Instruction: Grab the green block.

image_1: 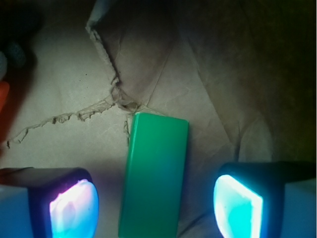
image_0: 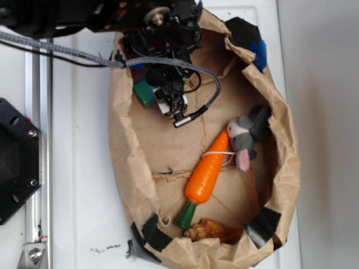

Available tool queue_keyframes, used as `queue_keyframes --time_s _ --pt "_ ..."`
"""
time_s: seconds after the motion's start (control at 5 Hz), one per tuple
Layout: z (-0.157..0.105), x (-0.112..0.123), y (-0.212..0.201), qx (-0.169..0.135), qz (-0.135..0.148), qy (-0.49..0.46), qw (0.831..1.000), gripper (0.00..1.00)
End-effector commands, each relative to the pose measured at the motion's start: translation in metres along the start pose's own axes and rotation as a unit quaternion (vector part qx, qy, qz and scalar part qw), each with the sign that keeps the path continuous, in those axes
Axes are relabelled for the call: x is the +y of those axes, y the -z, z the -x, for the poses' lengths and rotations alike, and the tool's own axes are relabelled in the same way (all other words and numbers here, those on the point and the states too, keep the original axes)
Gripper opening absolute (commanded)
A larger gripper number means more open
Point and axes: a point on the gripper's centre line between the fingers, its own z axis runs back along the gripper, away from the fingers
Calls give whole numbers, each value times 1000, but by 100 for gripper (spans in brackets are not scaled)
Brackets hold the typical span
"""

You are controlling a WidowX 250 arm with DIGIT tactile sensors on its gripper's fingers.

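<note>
A white counter [image_0: 84,168] fills the exterior view, and on it sits a brown paper bag [image_0: 126,151] opened out into a shallow, crumpled tray, its torn rim patched with black tape. The high paper walls probably serve to keep the toys from sliding away.

At the top centre of the frame, the black robot arm reaches down into the upper left part of the bag, a braided cable looping beside it. Its gripper [image_0: 171,103] hangs over the green block [image_0: 145,94], which shows only as a green corner just left of the arm, close to the bag's left wall.

Well apart from it, toward the lower right, an orange carrot toy [image_0: 208,171] lies diagonally with its dark green stem pointing to the bottom of the frame. A small grey plush rabbit [image_0: 247,134] lies at the carrot's upper end, and a brown shell-like toy [image_0: 210,231] lies just beside the stem.

In the wrist view, the green block [image_1: 154,178] lies flat on creased, torn paper, running from the middle to the bottom edge. The two fingers [image_1: 74,208] glow blue at the lower left and lower right, spread wide with the block between them and clear paper on both sides. They grasp nothing yet; the straddle looks like alignment for closing across the block's narrow width.
</note>
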Motion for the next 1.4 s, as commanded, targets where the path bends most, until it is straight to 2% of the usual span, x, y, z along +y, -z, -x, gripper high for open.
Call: queue_keyframes --time_s 0.0,0.4,0.6,1.2 --pt "5 10 -5 -17 -5 -23 1000 100" --pt "1 -2 19 -32 34 0 999 100" --pt "-4 -19 27 -38 44 34 998 100" --pt "-8 -25 27 -36 33 46 998 100"
